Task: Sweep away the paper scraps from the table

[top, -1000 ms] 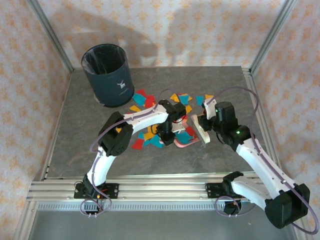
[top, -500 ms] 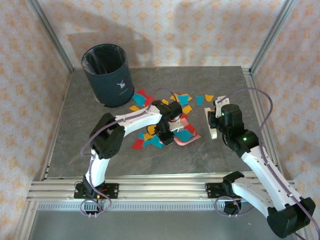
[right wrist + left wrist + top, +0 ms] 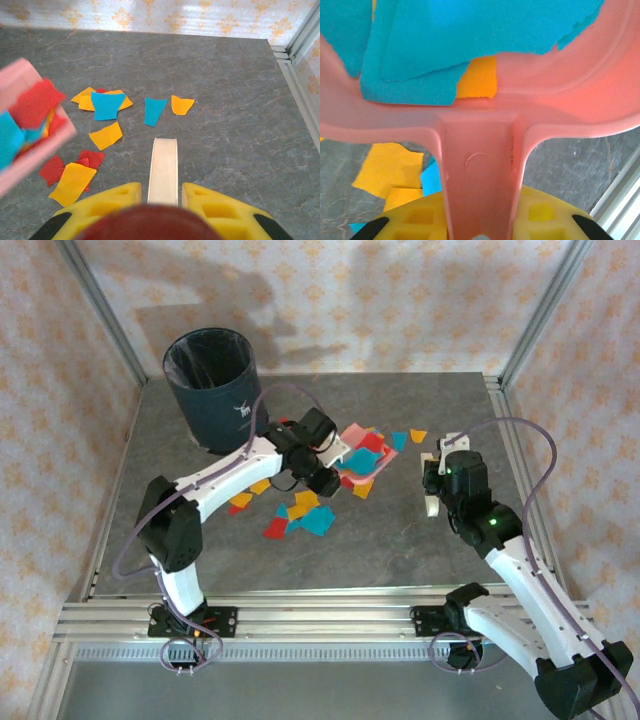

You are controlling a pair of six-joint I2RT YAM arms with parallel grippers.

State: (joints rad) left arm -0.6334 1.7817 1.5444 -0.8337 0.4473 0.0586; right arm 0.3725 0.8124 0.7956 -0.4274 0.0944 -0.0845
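My left gripper (image 3: 330,472) is shut on the handle of a pink dustpan (image 3: 358,457), held above the table (image 3: 420,540). Close up, that handle (image 3: 480,165) runs between my yellow fingers (image 3: 415,222), and blue paper scraps (image 3: 470,40) and an orange one lie in the pan. More red, orange and blue scraps (image 3: 303,517) lie on the table below, and a few (image 3: 408,438) lie further back. My right gripper (image 3: 164,192) is shut on a cream sweeping tool (image 3: 164,167), well above the table to the right of the scraps (image 3: 106,106). The loaded dustpan (image 3: 30,125) shows blurred at the left.
A dark round bin (image 3: 212,390) with a liner stands at the back left, just left of the raised dustpan. Aluminium rails (image 3: 515,455) edge the table, and patterned walls stand close behind and at both sides.
My left arm has lifted the dustpan with scraps in it and swung it back. My right gripper drew the cream tool back to the right.
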